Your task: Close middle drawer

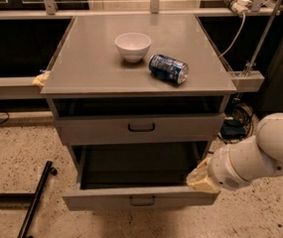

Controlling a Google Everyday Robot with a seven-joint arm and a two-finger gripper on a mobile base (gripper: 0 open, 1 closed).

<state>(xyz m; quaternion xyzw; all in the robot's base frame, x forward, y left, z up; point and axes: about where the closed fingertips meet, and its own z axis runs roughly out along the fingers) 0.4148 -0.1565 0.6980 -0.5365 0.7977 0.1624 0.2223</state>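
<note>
The middle drawer (140, 200) is pulled far out of the grey cabinet. Its low flat front has a small dark loop handle (142, 201), and its deep box looks dark and empty. My gripper (200, 178) is at the end of my white arm (260, 155), which comes in from the right. The gripper is at the right end of the drawer's front, against the upper right corner. The taller-fronted top drawer (141, 128) above is open a little.
A white bowl (132, 45) and a blue can (168, 68) lying on its side are on the cabinet top (86, 68). A black bar (35, 197) lies on the speckled floor at the left. Cables and a metal frame are at the right, behind my arm.
</note>
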